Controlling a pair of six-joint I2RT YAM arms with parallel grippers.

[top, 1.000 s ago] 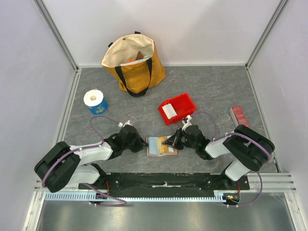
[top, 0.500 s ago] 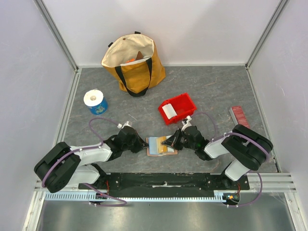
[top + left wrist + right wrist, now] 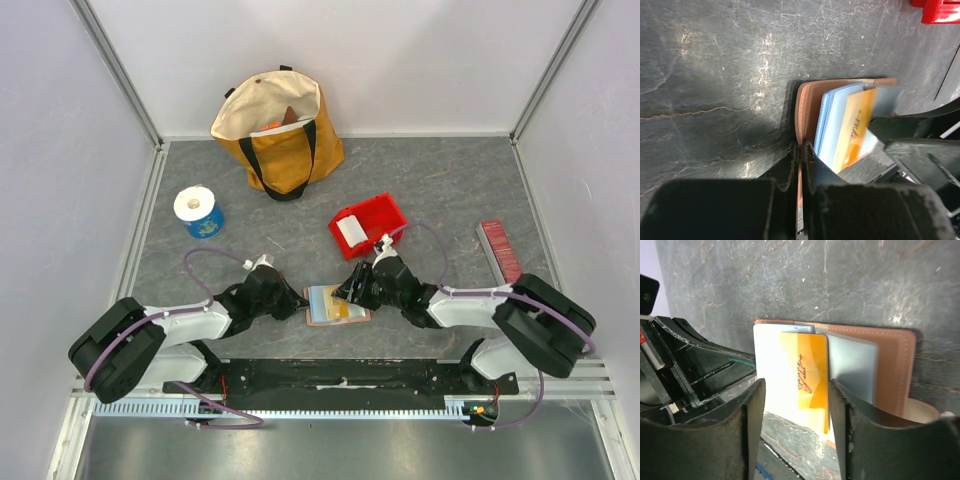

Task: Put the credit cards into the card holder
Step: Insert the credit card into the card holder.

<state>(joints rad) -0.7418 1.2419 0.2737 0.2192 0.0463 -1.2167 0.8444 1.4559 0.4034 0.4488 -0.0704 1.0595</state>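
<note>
My right gripper [image 3: 796, 390] stands partly open over the open card holder [image 3: 896, 365]. Its two fingers [image 3: 754, 426] are parted on either side of a yellow card [image 3: 807, 371]. The card lies flat in the gap between them and I see no clamp on it. Whether a fingertip grazes its edge I cannot tell.

Under the yellow card a pale, white-looking card [image 3: 767, 365] sticks out toward the left. To the right of it a grey-blue panel [image 3: 852, 364] lies against the tan leather. I cannot tell whether that is a card or a pocket.

My left gripper [image 3: 801, 150] is fully closed, pinching the thin brown left edge of the card holder and pinning it to the table [image 3: 450, 190]. From that wrist I see the cards fanned inside the fold, blue layers against the leather and the yellow one on top.

From above, the card holder lies near the front edge of the table, midway between the two arms, with a gripper at each end. A red bin [image 3: 385, 215] sits just beyond it to the right. A dark-red bar [image 3: 498, 250] lies near the right wall. A yellow tote bag [image 3: 285, 150] stands at the far side, and a white roll [image 3: 197, 205] stands on the left, well apart.
</note>
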